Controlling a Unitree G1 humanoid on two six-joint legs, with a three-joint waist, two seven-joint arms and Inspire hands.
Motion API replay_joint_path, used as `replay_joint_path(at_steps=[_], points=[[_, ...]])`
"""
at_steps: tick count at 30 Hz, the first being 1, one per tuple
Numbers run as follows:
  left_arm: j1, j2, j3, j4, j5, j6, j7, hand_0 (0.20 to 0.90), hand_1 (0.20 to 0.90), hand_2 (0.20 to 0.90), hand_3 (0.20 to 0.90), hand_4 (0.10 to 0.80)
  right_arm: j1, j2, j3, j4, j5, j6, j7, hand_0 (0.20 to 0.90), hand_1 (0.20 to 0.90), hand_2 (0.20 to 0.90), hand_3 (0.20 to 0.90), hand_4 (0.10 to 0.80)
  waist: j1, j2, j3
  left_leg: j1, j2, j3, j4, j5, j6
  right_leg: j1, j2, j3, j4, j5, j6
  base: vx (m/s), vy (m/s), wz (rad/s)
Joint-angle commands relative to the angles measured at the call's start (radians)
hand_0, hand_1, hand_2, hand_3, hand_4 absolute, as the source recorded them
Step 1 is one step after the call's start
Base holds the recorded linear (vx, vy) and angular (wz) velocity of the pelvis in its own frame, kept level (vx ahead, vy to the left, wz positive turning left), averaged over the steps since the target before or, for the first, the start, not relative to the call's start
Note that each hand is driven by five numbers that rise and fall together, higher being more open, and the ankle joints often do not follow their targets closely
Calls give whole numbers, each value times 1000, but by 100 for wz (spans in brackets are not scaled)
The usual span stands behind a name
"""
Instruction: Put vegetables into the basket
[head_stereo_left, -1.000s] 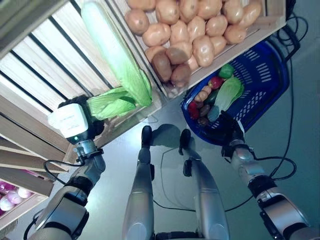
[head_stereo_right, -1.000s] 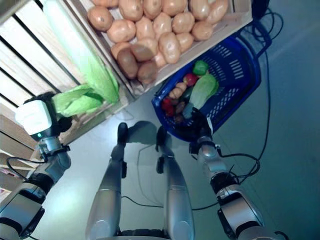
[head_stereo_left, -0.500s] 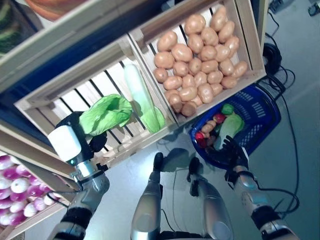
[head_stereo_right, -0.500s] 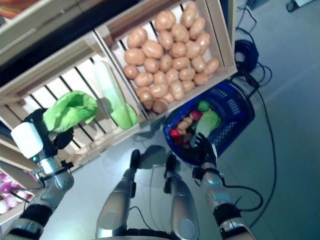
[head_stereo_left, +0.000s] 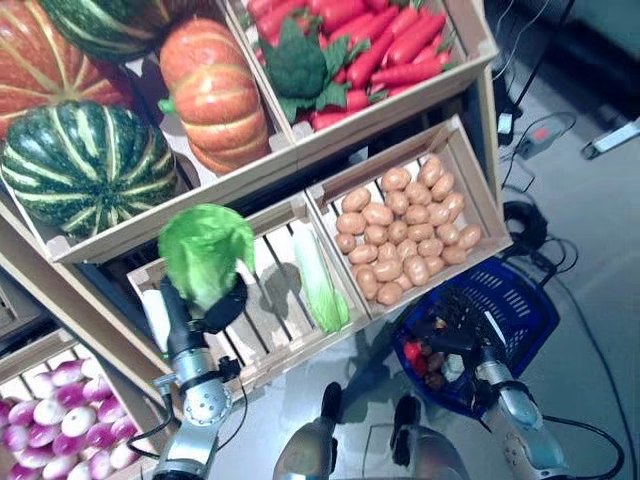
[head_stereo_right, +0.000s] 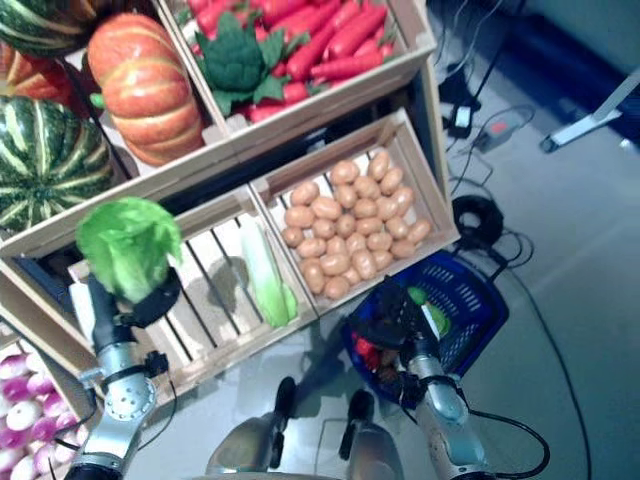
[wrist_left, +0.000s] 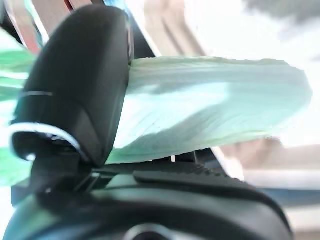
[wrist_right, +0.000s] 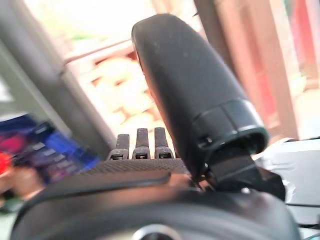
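Observation:
My left hand (head_stereo_left: 205, 310) is shut on a green leafy lettuce (head_stereo_left: 205, 248) and holds it up in front of the slatted wooden crate (head_stereo_left: 272, 335). In the left wrist view the dark thumb (wrist_left: 75, 75) presses on the pale green leaf (wrist_left: 210, 110). The blue basket (head_stereo_left: 515, 300) stands on the floor at the lower right with a red vegetable (head_stereo_left: 415, 352) and a green one (head_stereo_right: 432, 312) among others inside. My right hand (head_stereo_left: 455, 318) is over the basket's near rim with straight fingers (wrist_right: 137, 145), empty.
The tall wooden stand (head_stereo_left: 300, 205) of crates and shelves rises right behind both hands. A coil of black cable (head_stereo_left: 522, 225) and a power strip (head_stereo_left: 545, 135) lie on the grey floor behind the basket.
The camera has tilted up, so more of the stand shows. My left hand has lifted the lettuce up out of the slatted crate. My right hand stays by the basket.

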Motion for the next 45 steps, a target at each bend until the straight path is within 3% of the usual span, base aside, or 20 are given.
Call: replay_joint_path(at_steps=[1, 7, 13, 21, 32, 45], points=[[-68, 63, -10, -101, -76, -54, -107, 300, 300, 300, 300, 400, 5, -13, 48, -151, 109, -66, 156, 900, 900, 900, 900, 800, -14, -52, -115, 14, -51, 17, -27, 2, 13, 146, -41, -5, -208, 157, 29, 74, -13, -7], [-153, 55, -164, -99, -237, 36, -352, 300, 300, 300, 300, 400, -49, -26, 129, -210, 204, -20, 225, 900, 900, 900, 900, 800, -37, -60, -149, 54, -47, 33, -38, -18, 25, 160, -39, 21, -214, 161, 38, 25, -3, -3], [-189, 69, -260, -125, -235, 100, -463, 300, 300, 300, 300, 400, -85, -33, 174, -232, 261, 15, 217, 900, 900, 900, 900, 800, -52, -62, -168, 72, -45, 48, -46, -29, 34, 165, -34, 48, -223, 165, 41, 14, 9, -8], [-221, 96, -323, -146, -228, 120, -512, 300, 300, 300, 300, 400, -126, -55, 229, -238, 271, 24, 218, 900, 900, 900, 900, 800, -58, -66, -180, 80, -42, 65, -47, -38, 39, 168, -30, 72, -237, 171, 43, 0, 4, -13], [-236, 124, -379, -186, -150, 99, -540, 300, 300, 300, 300, 400, -152, -49, 262, -241, 289, 30, 127, 900, 900, 900, 900, 800, -57, -64, -199, 80, -41, 70, -47, -44, 41, 172, -31, 82, -247, 171, 46, 3, 5, -4], [-229, 138, -400, -202, -47, 83, -454, 300, 300, 300, 300, 400, -142, 9, 245, -251, 388, -2, -59, 900, 900, 900, 900, 800, -60, -60, -204, 76, -39, 72, -47, -49, 44, 166, -32, 88, -248, 170, 48, 0, 1, -1]])
